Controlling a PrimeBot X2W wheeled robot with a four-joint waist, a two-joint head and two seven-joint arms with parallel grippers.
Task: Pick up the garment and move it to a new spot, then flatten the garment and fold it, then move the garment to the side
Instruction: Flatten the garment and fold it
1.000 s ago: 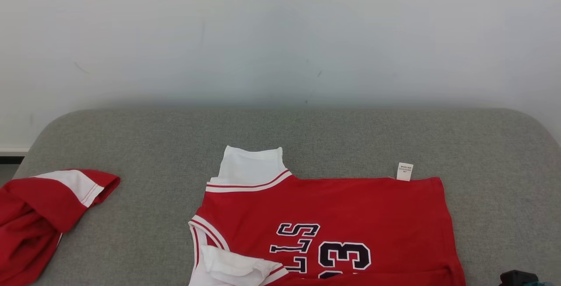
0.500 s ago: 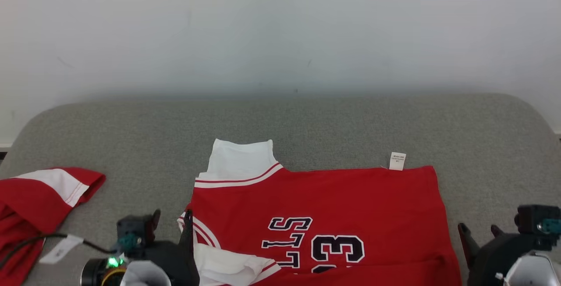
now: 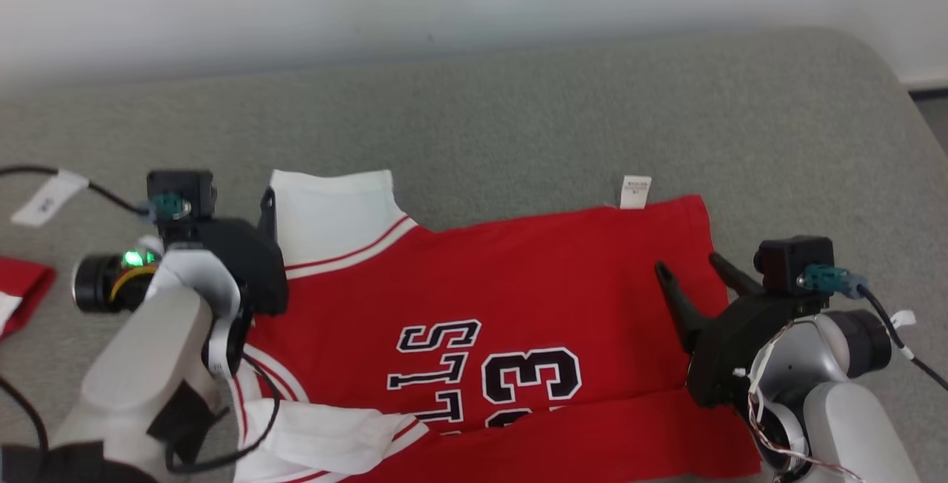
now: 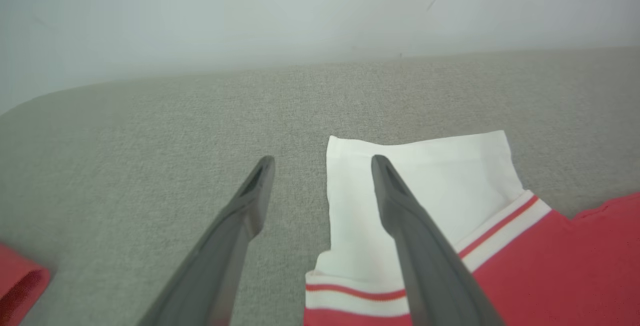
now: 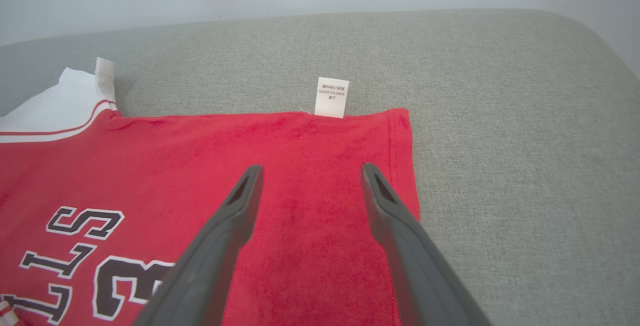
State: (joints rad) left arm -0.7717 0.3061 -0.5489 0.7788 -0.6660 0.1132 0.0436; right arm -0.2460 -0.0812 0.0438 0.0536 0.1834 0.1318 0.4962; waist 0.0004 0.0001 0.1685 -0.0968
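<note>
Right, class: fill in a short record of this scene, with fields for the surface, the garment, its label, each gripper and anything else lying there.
surface: grey upholstered cushion
garment: red jersey, spread out, dark lettering up, white sleeve toward the far side
label: white care label, sticking out from the far edge
left gripper: open, straddling the sleeve's side edge
right gripper: open, over the jersey's red corner near the label
other: second red-and-white garment at the robot's left

Pale forearms (image 3: 141, 364), long dark fingers (image 3: 675, 304)
</note>
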